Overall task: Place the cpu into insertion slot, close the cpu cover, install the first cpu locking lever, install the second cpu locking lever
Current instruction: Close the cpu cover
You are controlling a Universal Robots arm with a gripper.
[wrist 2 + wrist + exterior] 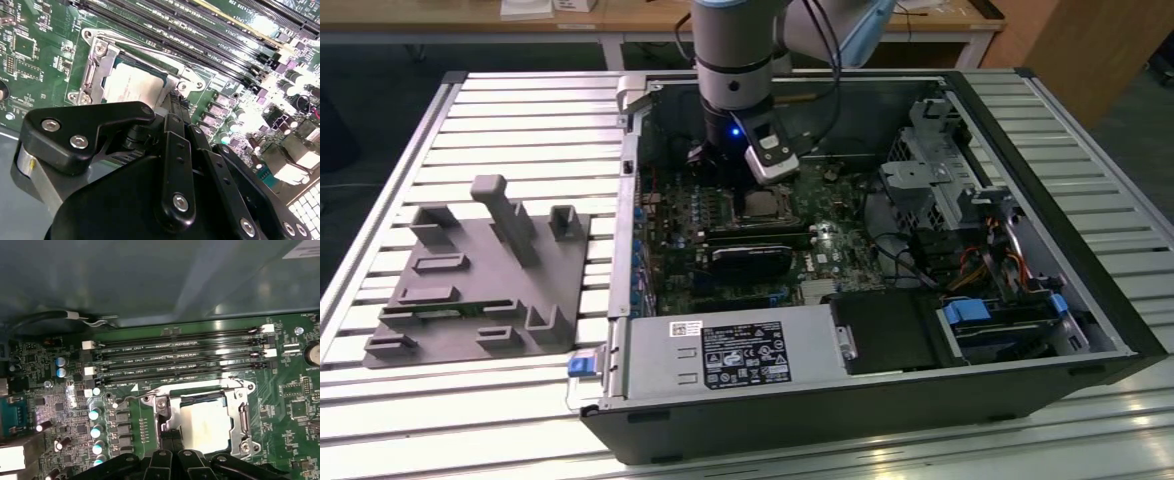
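Observation:
The cpu point(131, 86) lies flat in the insertion slot point(107, 80), its pale metal face showing. In the first wrist view the cpu point(206, 424) shows through the cut-out of the silvery cpu cover point(200, 390), which lies down around it. My gripper point(176, 106) is low at one edge of the socket, its two dark fingertips side by side with almost no gap; the gripper point(170, 438) touches the cover's rim. No lever sits between the tips. In the exterior view the gripper point(744, 193) hangs over the socket point(758, 207) inside the open case.
Long black memory slots point(180, 360) run beside the socket. A black card point(754, 255) and the power supply point(734, 355) lie nearer the case's front. Drive cage and cables point(947, 190) fill the exterior view's right. A grey fixture point(467, 270) stands on the slatted table.

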